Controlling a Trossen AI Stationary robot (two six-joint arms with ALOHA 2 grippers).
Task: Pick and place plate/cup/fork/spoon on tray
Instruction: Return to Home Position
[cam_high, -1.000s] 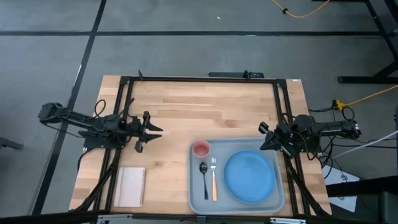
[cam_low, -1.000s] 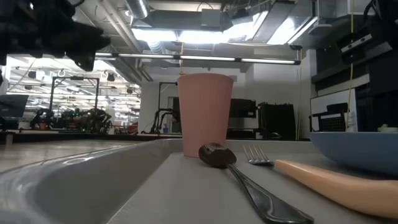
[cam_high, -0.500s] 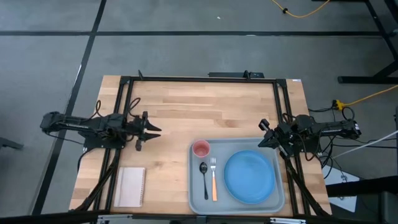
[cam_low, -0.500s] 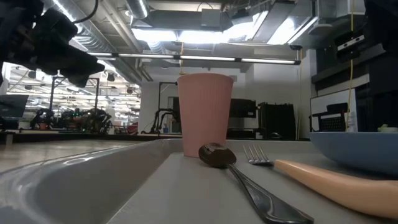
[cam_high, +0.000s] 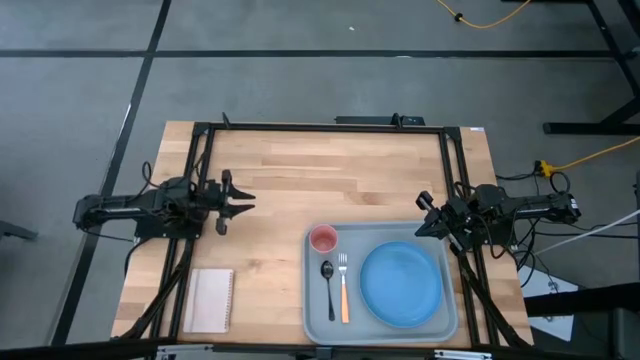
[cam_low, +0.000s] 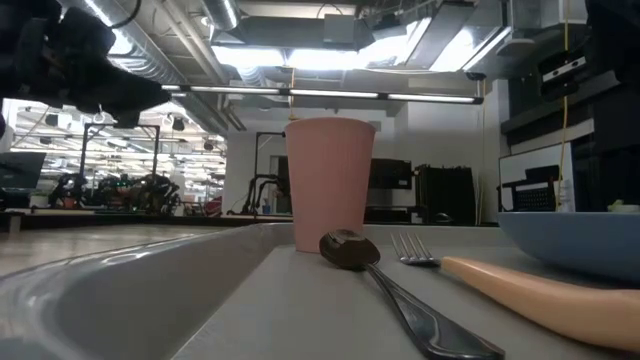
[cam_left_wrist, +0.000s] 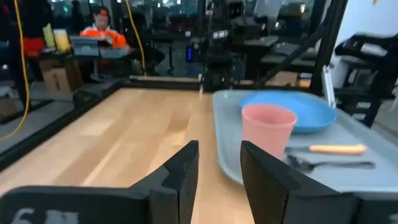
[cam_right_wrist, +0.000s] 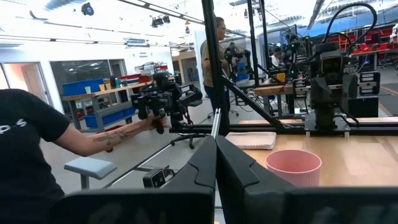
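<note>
Loaded tray (cam_high: 318, 292) sits at 4 o'clock from the released left end effector (cam_high: 238, 201). Clenched, empty right end effector (cam_high: 424, 218) is nearer, at its 1 o'clock corner.

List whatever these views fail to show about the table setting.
Low view: the plate and the fork run off the right edge.
Right wrist view: the shut right claw blocks the tray, plate, fork and spoon; only the cup shows.
High view: fork tines too small to count.
Left wrist view: the open left claw covers the near tabletop.
</note>
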